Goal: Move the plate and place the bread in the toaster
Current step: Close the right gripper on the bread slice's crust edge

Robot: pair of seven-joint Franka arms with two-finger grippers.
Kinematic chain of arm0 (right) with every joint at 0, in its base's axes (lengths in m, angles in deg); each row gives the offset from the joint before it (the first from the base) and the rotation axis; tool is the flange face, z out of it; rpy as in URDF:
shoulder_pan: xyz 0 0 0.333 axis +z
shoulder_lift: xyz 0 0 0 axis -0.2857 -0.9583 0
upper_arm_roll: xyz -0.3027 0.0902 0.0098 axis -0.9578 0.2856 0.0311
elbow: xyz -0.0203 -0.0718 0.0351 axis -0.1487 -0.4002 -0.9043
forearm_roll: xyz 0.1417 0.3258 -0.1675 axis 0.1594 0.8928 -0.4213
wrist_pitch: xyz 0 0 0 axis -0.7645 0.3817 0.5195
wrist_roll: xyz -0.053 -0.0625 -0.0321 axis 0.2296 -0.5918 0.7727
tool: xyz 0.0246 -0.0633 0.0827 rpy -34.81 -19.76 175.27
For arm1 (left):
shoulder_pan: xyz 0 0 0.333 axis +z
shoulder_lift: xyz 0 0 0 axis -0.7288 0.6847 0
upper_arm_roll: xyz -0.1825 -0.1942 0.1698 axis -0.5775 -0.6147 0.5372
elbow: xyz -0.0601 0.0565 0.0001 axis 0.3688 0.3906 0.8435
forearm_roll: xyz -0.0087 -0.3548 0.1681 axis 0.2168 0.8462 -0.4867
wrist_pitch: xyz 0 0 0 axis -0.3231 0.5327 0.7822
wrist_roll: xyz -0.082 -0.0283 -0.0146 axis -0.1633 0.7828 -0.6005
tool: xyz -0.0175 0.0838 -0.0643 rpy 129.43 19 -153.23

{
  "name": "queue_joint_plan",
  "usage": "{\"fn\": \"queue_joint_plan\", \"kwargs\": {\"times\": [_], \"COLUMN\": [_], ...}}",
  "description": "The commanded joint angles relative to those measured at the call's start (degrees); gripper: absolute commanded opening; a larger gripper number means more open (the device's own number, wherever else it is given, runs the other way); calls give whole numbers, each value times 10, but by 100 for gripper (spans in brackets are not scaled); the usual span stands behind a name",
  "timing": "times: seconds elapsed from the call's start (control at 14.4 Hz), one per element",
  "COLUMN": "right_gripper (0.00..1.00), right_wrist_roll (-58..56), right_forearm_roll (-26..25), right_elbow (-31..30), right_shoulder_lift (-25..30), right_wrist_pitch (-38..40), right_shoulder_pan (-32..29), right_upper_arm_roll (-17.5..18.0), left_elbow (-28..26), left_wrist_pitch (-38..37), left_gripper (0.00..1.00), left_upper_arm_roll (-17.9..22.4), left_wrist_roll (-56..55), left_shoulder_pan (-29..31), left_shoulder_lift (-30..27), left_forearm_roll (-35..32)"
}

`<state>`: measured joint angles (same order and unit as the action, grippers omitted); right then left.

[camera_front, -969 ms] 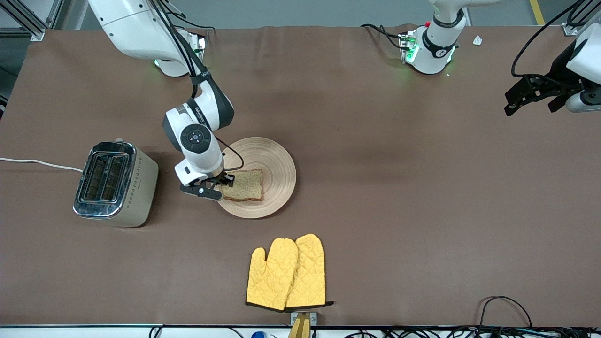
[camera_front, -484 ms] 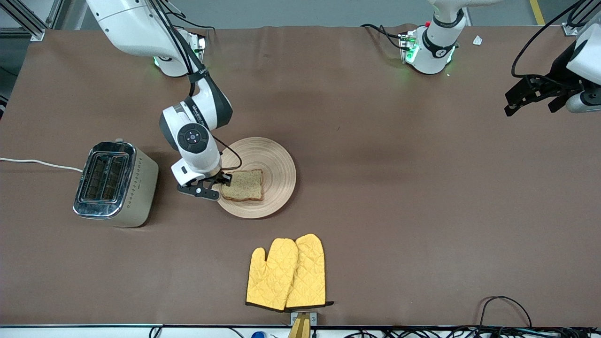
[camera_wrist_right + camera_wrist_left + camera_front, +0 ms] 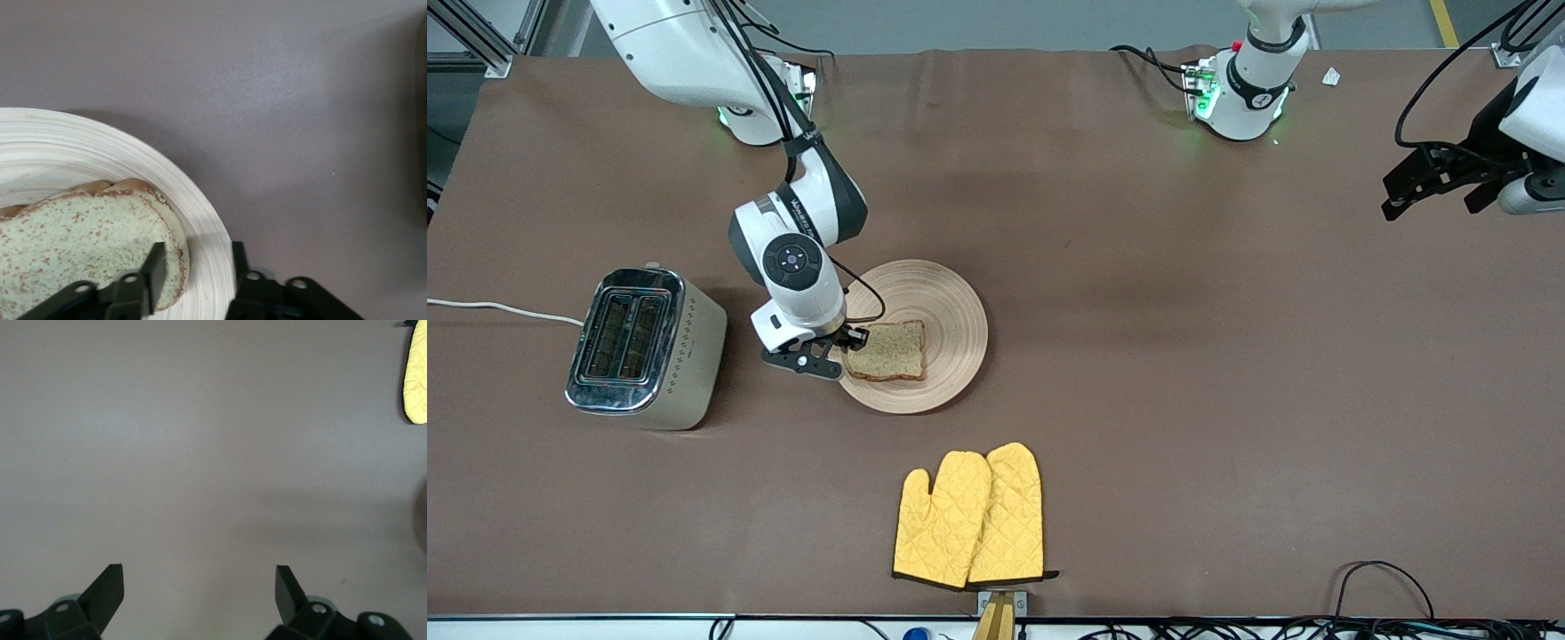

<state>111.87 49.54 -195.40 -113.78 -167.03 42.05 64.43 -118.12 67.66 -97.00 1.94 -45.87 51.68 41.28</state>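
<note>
The round light-wood plate (image 3: 951,324) lies mid-table beside the toaster (image 3: 646,348), with the brown speckled bread slice (image 3: 889,351) on it. My right gripper (image 3: 852,342) is low at the plate's rim on the toaster side. In the right wrist view its jaws stand partly open (image 3: 197,267). One finger (image 3: 157,270) lies over the bread's edge (image 3: 80,233), the other (image 3: 239,257) just outside the plate's rim (image 3: 207,247). My left gripper (image 3: 1414,182) waits open and empty in the air at the left arm's end of the table, with only bare table under it (image 3: 199,587).
A pair of yellow oven mitts (image 3: 971,517) lies nearer the camera than the plate, and its edge shows in the left wrist view (image 3: 417,373). The toaster's white cord (image 3: 498,308) runs off toward the right arm's end of the table.
My right gripper has risen slightly at the plate's rim, and its jaws are opening. The plate and the bread have not moved. The left arm has not moved.
</note>
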Motion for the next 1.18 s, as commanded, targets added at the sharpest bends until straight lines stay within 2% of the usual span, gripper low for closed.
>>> {"fn": "queue_joint_plan", "kwargs": {"times": [0.0, 0.55, 0.69, 0.9, 1.11], "right_gripper": [80, 78, 74, 52, 50], "right_wrist_roll": [15, 17, 19, 19, 14], "right_forearm_roll": [0, -1, -1, -2, -7], "right_elbow": [2, 6, 5, 5, 6], "right_shoulder_lift": [6, -26, -26, -28, -31], "right_wrist_pitch": [0, -46, -46, -46, -49], "right_shoulder_pan": [2, 16, 21, 21, 17], "right_upper_arm_roll": [3, 4, 3, 3, 3], "left_elbow": [0, 6, 6, 6, 6], "left_wrist_pitch": [1, 3, 5, 5, 5], "left_gripper": [100, 100, 100, 100, 100], "left_upper_arm_roll": [-1, 0, 0, 0, 0], "left_wrist_roll": [4, 4, 4, 3, 4], "left_shoulder_pan": [1, 3, 3, 3, 3], "left_shoulder_lift": [-3, 4, 4, 5, 5], "left_forearm_roll": [-7, -6, -6, -5, -5]}}
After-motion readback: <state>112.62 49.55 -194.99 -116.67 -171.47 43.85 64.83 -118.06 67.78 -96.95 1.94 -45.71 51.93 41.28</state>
